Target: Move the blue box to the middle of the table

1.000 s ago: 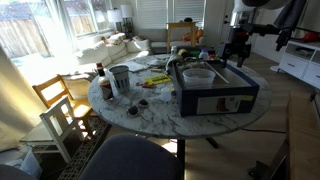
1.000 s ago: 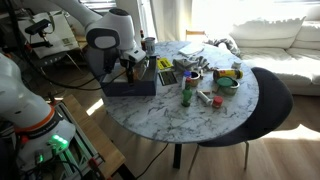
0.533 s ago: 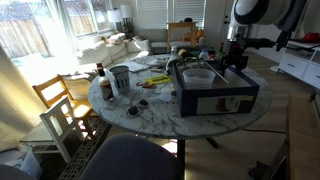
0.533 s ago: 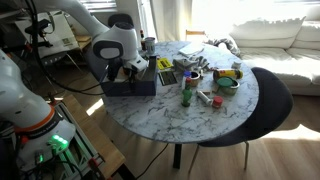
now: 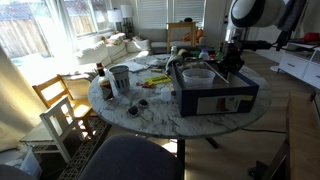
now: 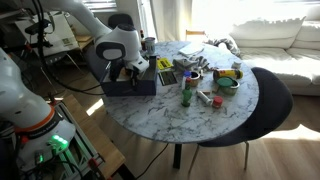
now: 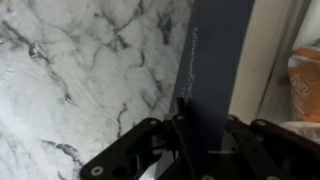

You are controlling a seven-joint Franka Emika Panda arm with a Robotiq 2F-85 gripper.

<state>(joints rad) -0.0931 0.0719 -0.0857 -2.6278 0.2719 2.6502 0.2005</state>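
The blue box (image 5: 215,92) is a large navy box with a white label panel, standing at the edge of the round marble table (image 5: 150,112). In both exterior views my gripper (image 5: 232,68) reaches down onto one of its walls. It also shows on the box (image 6: 128,86) as gripper (image 6: 133,72). In the wrist view the dark blue box wall (image 7: 215,60) runs up between my two black fingers. The gripper (image 7: 205,135) is closing on that wall, one finger outside over the marble table (image 7: 80,70), the other inside the box.
A pale container (image 5: 197,74) sits inside the box. A grey metal can (image 5: 120,80) and a dark bottle (image 5: 100,78) stand on the table's other side. Small bottles and a bowl (image 6: 228,78) clutter the middle. A white wooden chair (image 5: 60,110) and a dark chair (image 5: 130,160) flank the table.
The arm has come down onto one of the box's walls, and the jaws have gone from wide open to closing on that wall. The box has not moved.
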